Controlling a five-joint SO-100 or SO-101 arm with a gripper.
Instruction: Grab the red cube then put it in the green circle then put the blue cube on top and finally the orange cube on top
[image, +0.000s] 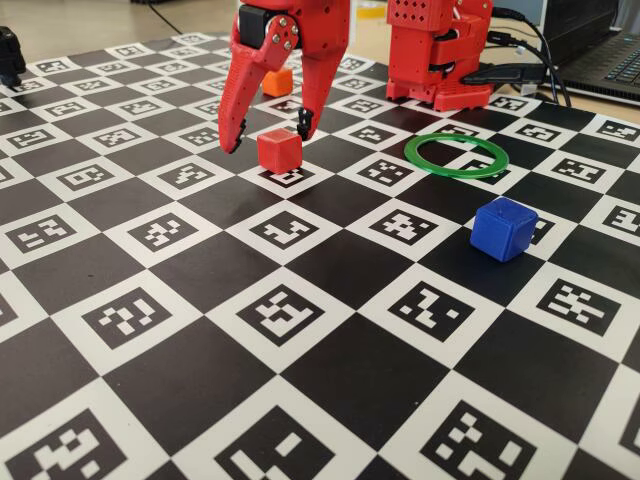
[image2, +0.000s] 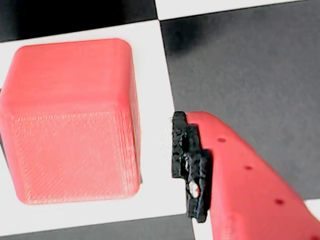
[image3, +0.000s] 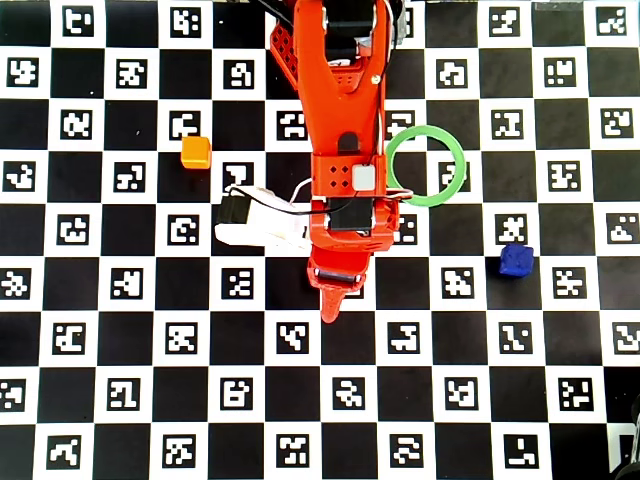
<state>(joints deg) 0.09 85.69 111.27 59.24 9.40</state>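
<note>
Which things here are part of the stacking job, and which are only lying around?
Job:
- red cube, on the board between the open pincer fingers
- green ring, empty
- blue cube
- orange cube

Lying around:
- checkered marker board
- laptop, at the far edge

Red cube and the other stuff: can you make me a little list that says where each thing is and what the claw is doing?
red cube: on the checkered mat, between the open fingers, not lifted
gripper: open, lowered around the red cube
green circle: flat on the mat, empty inside
blue cube: alone on the mat, nearer the fixed camera than the ring
orange cube: alone, left of the arm in the overhead view
stack: not started
</note>
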